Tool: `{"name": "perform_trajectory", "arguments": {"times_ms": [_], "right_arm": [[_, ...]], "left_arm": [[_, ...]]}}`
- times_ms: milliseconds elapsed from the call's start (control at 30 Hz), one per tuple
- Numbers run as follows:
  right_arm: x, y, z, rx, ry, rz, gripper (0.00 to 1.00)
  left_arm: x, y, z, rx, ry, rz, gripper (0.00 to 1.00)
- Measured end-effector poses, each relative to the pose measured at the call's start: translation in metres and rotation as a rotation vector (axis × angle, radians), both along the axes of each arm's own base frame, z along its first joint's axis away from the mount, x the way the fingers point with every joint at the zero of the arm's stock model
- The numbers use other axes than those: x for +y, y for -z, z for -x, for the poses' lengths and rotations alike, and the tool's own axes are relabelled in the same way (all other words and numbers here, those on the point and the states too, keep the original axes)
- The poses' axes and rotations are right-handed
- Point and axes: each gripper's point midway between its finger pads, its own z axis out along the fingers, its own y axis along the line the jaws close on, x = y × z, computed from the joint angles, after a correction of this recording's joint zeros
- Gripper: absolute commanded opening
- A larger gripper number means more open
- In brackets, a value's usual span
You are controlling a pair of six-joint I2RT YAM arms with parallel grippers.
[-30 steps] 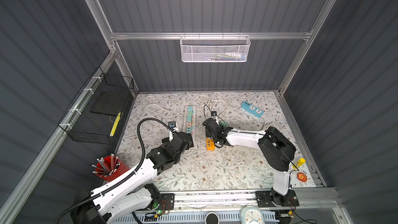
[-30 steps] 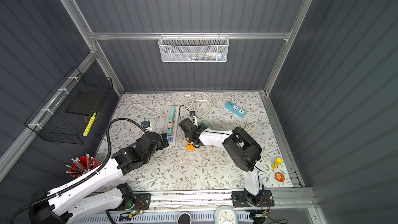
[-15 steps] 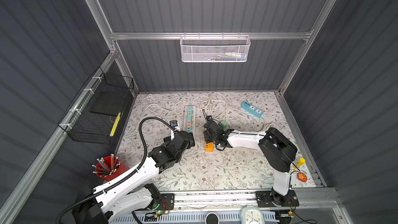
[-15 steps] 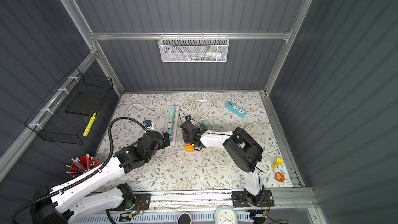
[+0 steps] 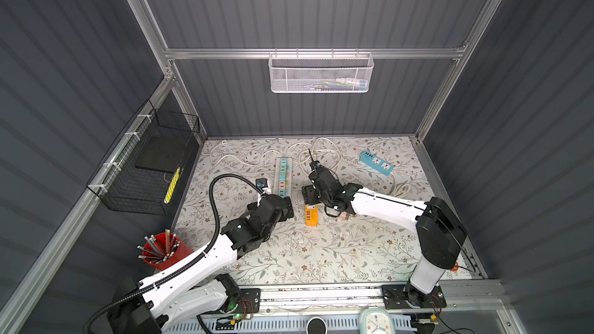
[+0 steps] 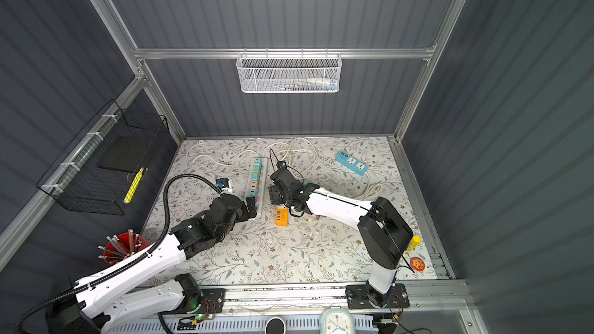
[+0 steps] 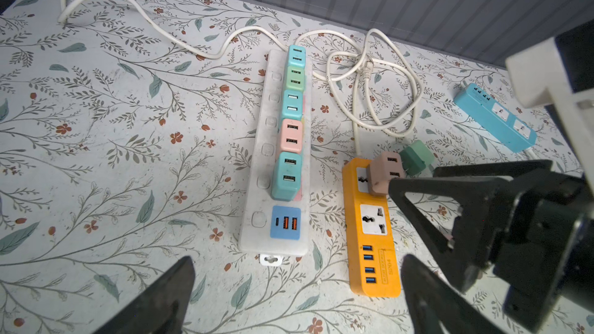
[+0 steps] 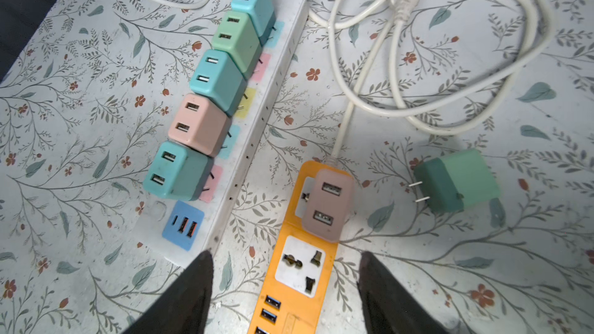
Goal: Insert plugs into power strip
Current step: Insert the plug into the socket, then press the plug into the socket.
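The pink plug (image 8: 326,204) is seated in the orange strip (image 8: 299,319). The right claw (image 8: 284,257) is held apart near it, empty. The left claw (image 7: 297,260) is also apart. Next, the green plug (image 8: 456,181), lying on the worktop (image 8: 418,268), is probably to be grasped and its prongs turned down.

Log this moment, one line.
right claw: open over orange plastic power strip | pink cube plug: in its socket | green cube plug: lying loose | left claw: open

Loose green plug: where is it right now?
Right wrist view: the green plug lies on the mat beside the orange power strip, prongs toward it, unplugged.
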Motion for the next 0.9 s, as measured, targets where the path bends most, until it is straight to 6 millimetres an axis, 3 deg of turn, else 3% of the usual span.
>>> {"name": "perform_trajectory", "arguments": {"times_ms": [233,467,567,733,900], "right_arm": [[-0.024,-0.007,-0.021,0.011,0.068,0.008,0.65],[-0.030,-0.012,-0.030,0.011,0.080,0.007,0.63],[-0.031,-0.001,-0.032,0.031,0.083,0.017,0.63],[-0.037,0.041,-0.036,0.105,0.084,0.053,0.62],[-0.038,0.042,-0.040,0.073,0.088,0.022,0.60]], "left_arm": [[0.003,-0.004,0.001,-0.013,-0.006,0.006,1.00],[0.003,-0.002,0.001,-0.011,-0.003,-0.003,1.00],[0.002,-0.001,0.000,-0.008,-0.002,-0.005,1.00],[0.001,0.007,-0.001,0.008,0.004,-0.036,1.00],[0.001,0.013,-0.001,0.024,0.005,-0.064,1.00]]}}
